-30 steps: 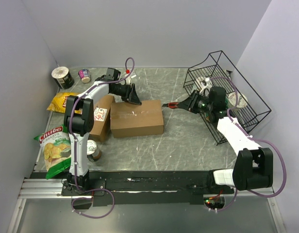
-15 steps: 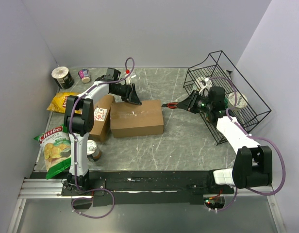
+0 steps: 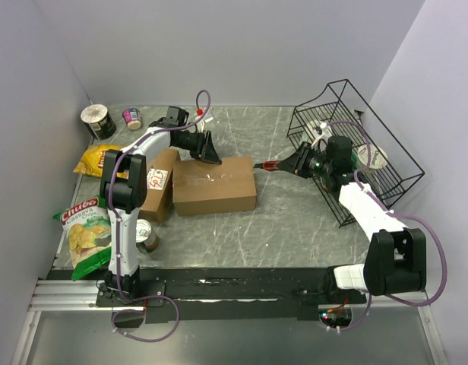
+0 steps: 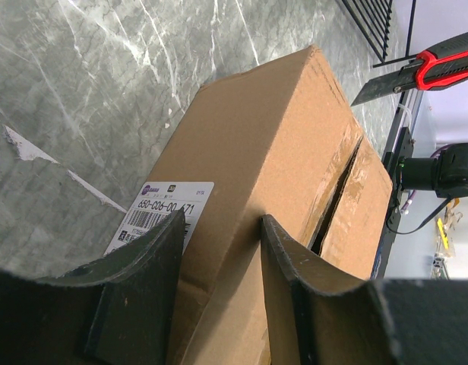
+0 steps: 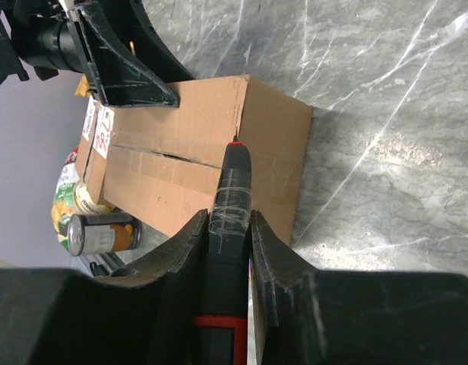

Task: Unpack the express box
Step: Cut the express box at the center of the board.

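Top external view: red-and-black utility knife [image 3: 268, 164] poised at the right end of the brown cardboard express box [image 3: 215, 185].

I see the box lying left of centre on the grey marbled desk [image 3: 295, 220], its top seam running left to right. My right tool [image 3: 301, 162] is pinching the knife, tip just off the box's right end. My left tool [image 4: 222, 220] has its fingers spread over the far-left top edge, though I cannot tell how hard it presses. I'd line the blade with the seam, enter shallow so nothing inside gets cut, draw leftward in one steady stroke, and have the left tool bear down clear of the cut line.
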`<state>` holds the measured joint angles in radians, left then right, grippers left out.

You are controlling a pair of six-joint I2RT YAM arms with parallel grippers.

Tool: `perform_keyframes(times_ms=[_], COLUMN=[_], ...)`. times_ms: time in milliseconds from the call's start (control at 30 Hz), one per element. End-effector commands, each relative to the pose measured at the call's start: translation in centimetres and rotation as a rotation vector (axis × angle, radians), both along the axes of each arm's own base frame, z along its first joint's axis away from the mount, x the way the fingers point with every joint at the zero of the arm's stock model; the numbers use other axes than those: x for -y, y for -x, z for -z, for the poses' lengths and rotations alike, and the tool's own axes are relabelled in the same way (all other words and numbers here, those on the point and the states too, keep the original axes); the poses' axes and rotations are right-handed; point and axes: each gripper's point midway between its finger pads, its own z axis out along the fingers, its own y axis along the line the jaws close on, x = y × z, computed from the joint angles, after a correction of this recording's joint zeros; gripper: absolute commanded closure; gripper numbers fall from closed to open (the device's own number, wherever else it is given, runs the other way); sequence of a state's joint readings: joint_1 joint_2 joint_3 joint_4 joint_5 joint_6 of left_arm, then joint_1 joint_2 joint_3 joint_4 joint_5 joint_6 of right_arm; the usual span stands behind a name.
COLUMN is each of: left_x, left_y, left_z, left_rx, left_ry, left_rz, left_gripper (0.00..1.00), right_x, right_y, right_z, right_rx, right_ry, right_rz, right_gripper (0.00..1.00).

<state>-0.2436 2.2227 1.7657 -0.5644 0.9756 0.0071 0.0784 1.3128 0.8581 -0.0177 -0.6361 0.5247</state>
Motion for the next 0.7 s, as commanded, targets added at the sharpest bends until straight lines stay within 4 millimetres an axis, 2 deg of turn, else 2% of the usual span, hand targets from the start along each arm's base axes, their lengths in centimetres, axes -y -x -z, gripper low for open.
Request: perform_keyframes(times_ms=[0, 667], left_x=[-3.28, -3.17], left_y=[-0.69, -0.82], left_z=[8.93, 9.23], left_rx=[-0.021, -0.026], left_ry=[-0.288, -0.289], left_rz=[-0.079, -0.082], left_gripper=[0.99, 0.99], right_x=[0.35, -0.52], right_y=[-0.44, 0.35], right_z=[-1.23, -0.42], right_rx=[0.067, 0.026], right_ry=[0.012, -0.016], right_rz=[0.002, -0.043], right_gripper=[1.00, 1.00])
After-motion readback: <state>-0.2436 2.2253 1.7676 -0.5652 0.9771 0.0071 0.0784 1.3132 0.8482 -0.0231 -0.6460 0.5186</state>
